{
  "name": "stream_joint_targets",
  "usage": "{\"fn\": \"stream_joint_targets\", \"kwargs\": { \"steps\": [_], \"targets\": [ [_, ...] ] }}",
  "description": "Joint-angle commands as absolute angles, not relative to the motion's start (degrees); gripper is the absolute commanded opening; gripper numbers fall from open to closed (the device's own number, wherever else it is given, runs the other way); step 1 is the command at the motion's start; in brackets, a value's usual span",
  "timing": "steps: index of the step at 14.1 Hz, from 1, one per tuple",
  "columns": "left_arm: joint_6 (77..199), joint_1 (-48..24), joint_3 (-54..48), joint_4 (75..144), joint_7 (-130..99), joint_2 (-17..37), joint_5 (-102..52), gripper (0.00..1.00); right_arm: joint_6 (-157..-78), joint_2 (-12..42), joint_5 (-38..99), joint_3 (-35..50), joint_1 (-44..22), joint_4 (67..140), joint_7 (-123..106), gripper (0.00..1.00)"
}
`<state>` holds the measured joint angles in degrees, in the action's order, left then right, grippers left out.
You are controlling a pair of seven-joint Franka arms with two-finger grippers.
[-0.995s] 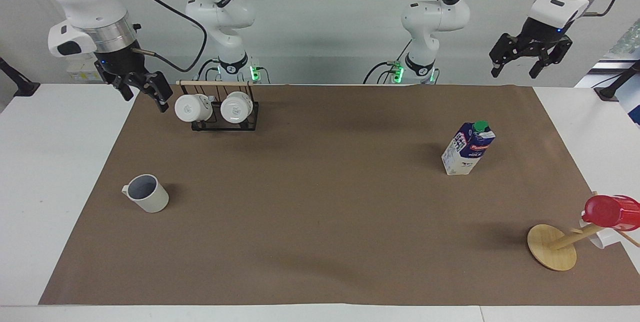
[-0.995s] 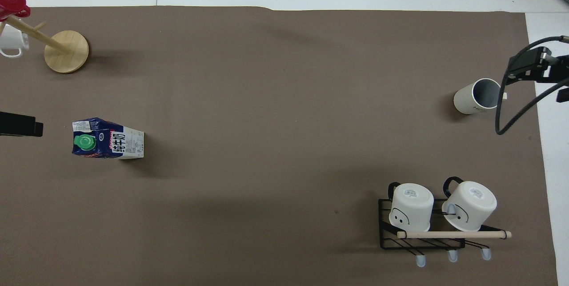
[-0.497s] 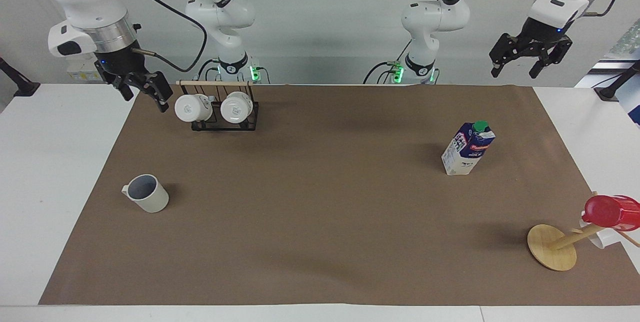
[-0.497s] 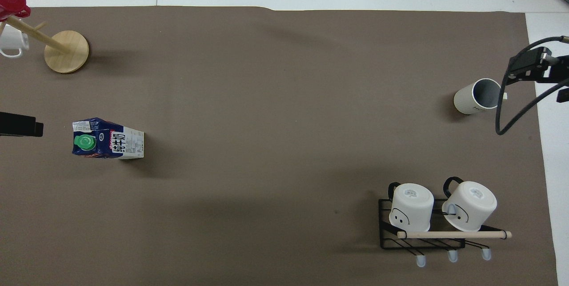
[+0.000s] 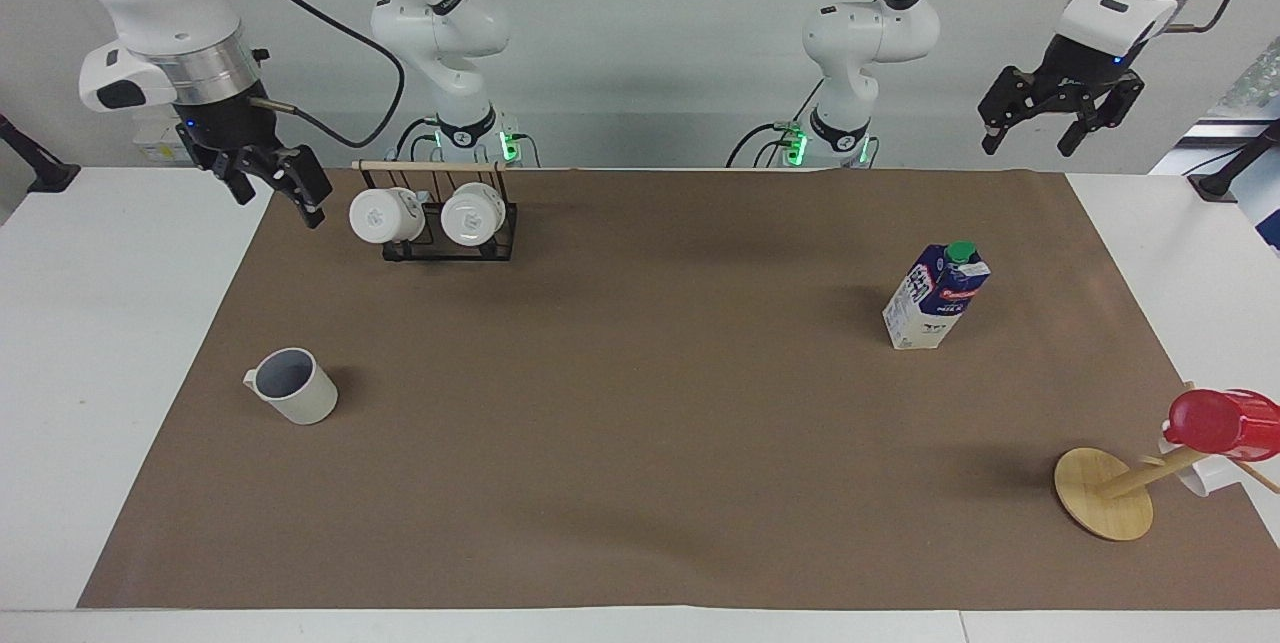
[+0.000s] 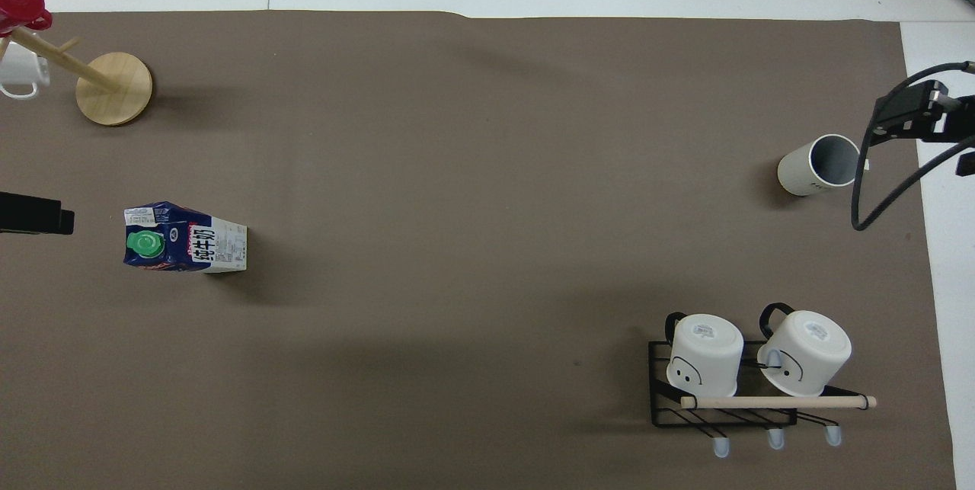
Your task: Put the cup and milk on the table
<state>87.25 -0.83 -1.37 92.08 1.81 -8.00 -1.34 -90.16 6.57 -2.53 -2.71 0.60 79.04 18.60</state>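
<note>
Facing view: my left pincer point(image 5: 1050, 128) and right pincer point(image 5: 275, 185) hang wide, empty; cup point(image 5: 296, 386) and milk point(image 5: 937, 296) stand on the surface point(image 5: 640, 443).

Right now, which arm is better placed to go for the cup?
The right arm, I'd judge. The cup stands at its end of the brown paper, and the right gripper hangs with open jaws near the cup. The left gripper waits up by the milk.
</note>
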Motion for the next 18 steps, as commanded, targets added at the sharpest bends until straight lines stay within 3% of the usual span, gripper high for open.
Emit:
{"fn": "stream_joint_targets", "kwargs": {
  "steps": [1, 6, 13, 18],
  "targets": [
    [86.1, -0.8, -1.3, 91.3, 1.4, -8.1, -1.6, 1.00, -92.5, 6.2, -1.5, -3.1, 1.3, 80.6, 17.3, 1.00],
    [86.1, -0.8, -1.3, 91.3, 1.4, -8.1, -1.6, 1.00, -97.7, 6.2, -1.5, -3.2, 1.6, 87.3, 14.8, 1.00],
    [86.1, -0.8, -1.3, 91.3, 1.4, -8.1, -1.6, 1.00, -115.9, 6.4, -1.6, -3.2, 4.2, 102.0, 9.4, 1.00],
    [86.1, -0.8, -1.3, 91.3, 1.4, -8.1, -1.6, 1.00, -120.6, 7.8, -1.6, -3.2, 4.2, 103.7, 9.3, 1.00]
  ]
}}
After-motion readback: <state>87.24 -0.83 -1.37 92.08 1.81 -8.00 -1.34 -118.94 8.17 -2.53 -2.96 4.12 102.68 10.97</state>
